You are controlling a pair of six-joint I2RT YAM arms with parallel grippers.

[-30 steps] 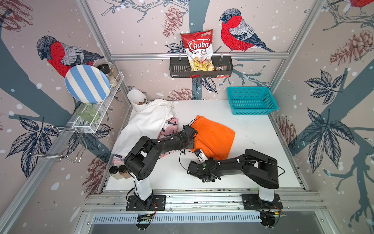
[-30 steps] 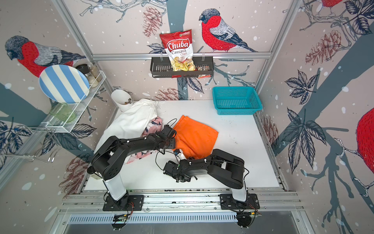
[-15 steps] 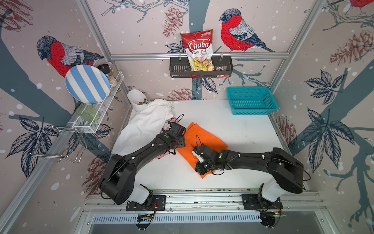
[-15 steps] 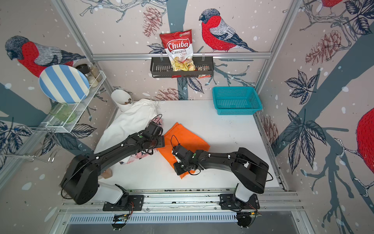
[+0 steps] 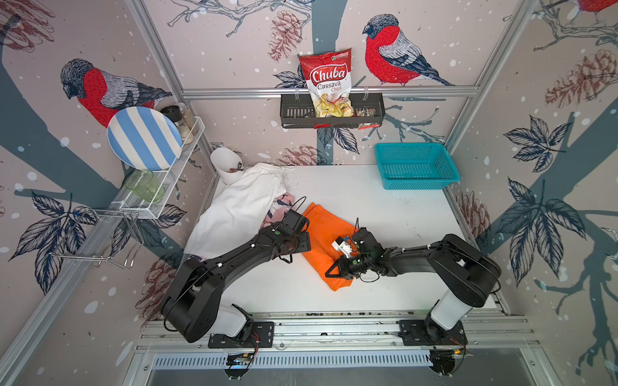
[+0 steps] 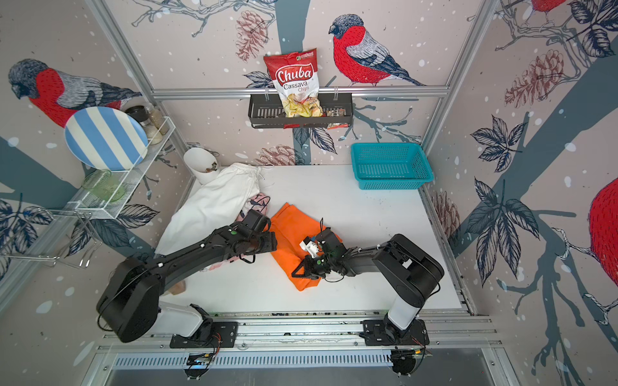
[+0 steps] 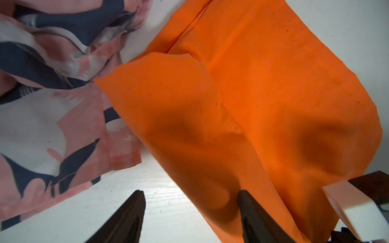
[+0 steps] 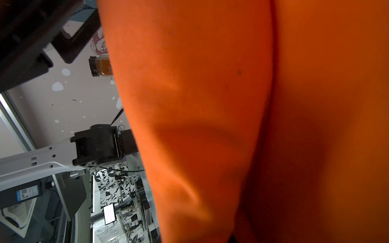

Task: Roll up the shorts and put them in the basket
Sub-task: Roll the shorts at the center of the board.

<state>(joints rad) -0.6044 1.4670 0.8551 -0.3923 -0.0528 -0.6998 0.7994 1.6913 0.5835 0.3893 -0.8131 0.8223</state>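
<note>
Three pairs on my bench (image 5: 384, 207): one white shorts (image 5: 240, 204) sprawled at the back left, one pink patterned shorts (image 7: 52, 126) poking out from under it, and one orange shorts (image 5: 326, 227) mid-bench, right up against the pink. My left gripper (image 7: 189, 192) hangs wide open with nothing in it, one finger over bare bench and one over the orange edge. My right gripper (image 5: 331, 271) looks pinched nearly closed on the near end of the orange shorts, cloth draped across its wrist camera, and one teal basket (image 5: 414, 165) sits well apart at the back right.
</note>
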